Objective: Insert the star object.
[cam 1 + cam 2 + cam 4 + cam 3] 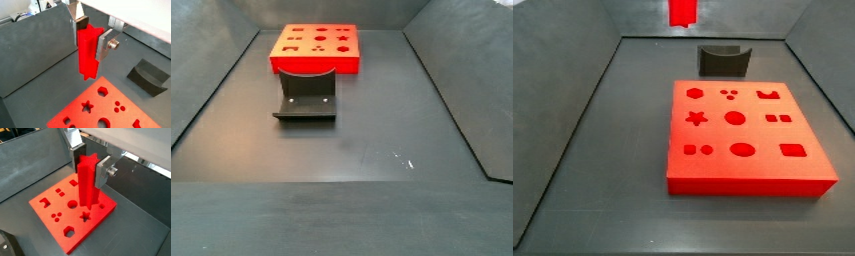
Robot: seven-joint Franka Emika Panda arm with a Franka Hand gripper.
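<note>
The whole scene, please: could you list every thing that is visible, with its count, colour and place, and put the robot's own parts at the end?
Star object: one, bright red, held upright between the fingers, above the floor and the block.
Block: one, red, flat on the floor, with shaped holes in its top, among them a star hole.
Fixture: one, dark, on the floor beside the block.
Floor: dark grey, with grey walls around it.
Gripper: one, silver fingers with dark pads, jaws shut on the star object, high above the floor.

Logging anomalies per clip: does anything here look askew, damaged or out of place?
Nothing stands out. The gripper holds the star object upright, above the red block, which lies flat and intact; the fixture stands beside it.
</note>
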